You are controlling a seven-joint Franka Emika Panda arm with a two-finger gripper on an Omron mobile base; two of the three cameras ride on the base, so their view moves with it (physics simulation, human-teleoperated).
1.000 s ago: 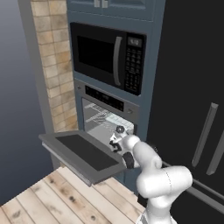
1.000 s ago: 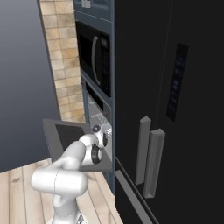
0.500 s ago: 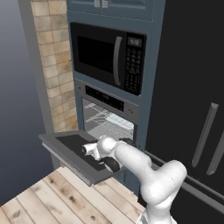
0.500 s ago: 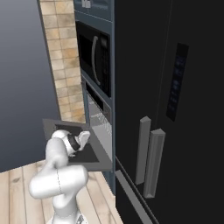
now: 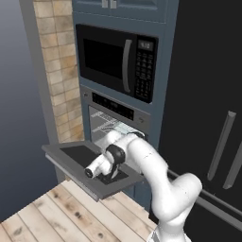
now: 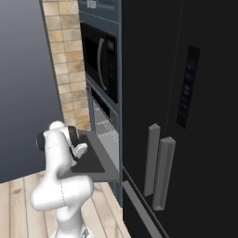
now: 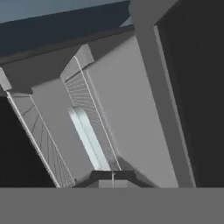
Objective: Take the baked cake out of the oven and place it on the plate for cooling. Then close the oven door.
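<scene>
The oven [image 5: 116, 118] sits below the microwave [image 5: 116, 59], with the fridge [image 5: 208, 94] to its right and a tiled wall [image 5: 59, 71] to its left. Its oven door [image 5: 71, 158] lies dropped flat before me; my arm [image 5: 142, 158] reaches over the door's right edge.

A home kitchen is shown. A black microwave [image 5: 118, 60] with keypad is built into blue-grey cabinetry [image 5: 124, 8] above a steel wall oven [image 5: 113, 120], whose door [image 5: 87, 163] is dropped open. A tall black refrigerator [image 6: 181, 116] with paired handles is set alongside, tan tiling [image 5: 56, 61] is seen beside, and wooden planks [image 5: 71, 217] cover the floor.
</scene>
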